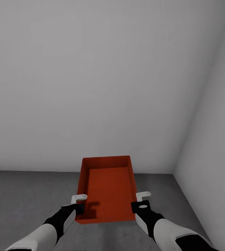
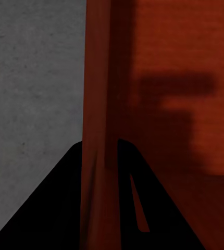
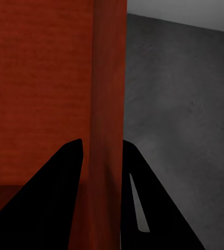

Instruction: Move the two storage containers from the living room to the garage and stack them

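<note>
One red-orange storage container point(image 1: 107, 188) is held between both arms over the garage's dark grey concrete floor point(image 1: 22, 195); I cannot tell if its bottom touches. My left gripper point(image 1: 80, 205) is shut on its left side wall point(image 2: 96, 104), one finger point(image 2: 54, 208) outside and the other inside. My right gripper point(image 1: 140, 202) is shut on the right side wall point(image 3: 109, 78) in the same way, with one black finger point(image 3: 49, 198) inside the box. The container is empty, its open top facing up.
A plain pale grey wall point(image 1: 91, 87) stands just beyond the container. A second wall point(image 1: 213, 157) meets it at a corner on the right. Mottled concrete point(image 3: 185, 104) stretches to either side of the box.
</note>
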Motion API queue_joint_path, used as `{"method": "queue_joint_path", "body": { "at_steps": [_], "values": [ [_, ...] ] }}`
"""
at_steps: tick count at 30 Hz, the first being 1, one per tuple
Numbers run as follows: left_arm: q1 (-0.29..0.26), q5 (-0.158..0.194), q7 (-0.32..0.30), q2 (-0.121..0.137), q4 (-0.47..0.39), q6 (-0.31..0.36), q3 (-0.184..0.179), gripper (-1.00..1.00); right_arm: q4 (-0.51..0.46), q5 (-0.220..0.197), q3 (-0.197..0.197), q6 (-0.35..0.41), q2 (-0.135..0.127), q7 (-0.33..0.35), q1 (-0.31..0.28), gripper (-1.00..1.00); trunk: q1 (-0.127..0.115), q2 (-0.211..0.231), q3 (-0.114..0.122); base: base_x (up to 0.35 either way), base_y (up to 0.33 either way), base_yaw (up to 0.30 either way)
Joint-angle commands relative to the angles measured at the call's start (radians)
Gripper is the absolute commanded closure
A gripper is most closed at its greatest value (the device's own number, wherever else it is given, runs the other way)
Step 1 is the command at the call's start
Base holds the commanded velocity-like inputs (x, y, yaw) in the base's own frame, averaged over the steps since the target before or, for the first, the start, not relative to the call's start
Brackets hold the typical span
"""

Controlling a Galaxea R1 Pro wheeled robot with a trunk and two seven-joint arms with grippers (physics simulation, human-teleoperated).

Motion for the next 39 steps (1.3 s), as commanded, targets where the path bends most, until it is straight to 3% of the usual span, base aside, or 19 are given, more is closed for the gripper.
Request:
{"method": "queue_joint_path", "body": {
  "at_steps": [1, 39],
  "values": [
    [-0.001, 0.000, 0.009, 0.041, -0.014, -0.024, 0.006, 1.00, 0.004, -0.007, -0.002, 0.005, 0.000, -0.011, 0.000, 1.00, 0.004, -0.009, -0.006, 0.000, 0.000, 0.080],
    [-0.001, 0.000, 0.008, 0.042, -0.014, -0.024, 0.006, 1.00, 0.005, -0.009, -0.005, 0.010, 0.000, -0.015, 0.000, 1.00, 0.150, -0.275, -0.185, 0.000, 0.000, 0.070]
  ]
}}
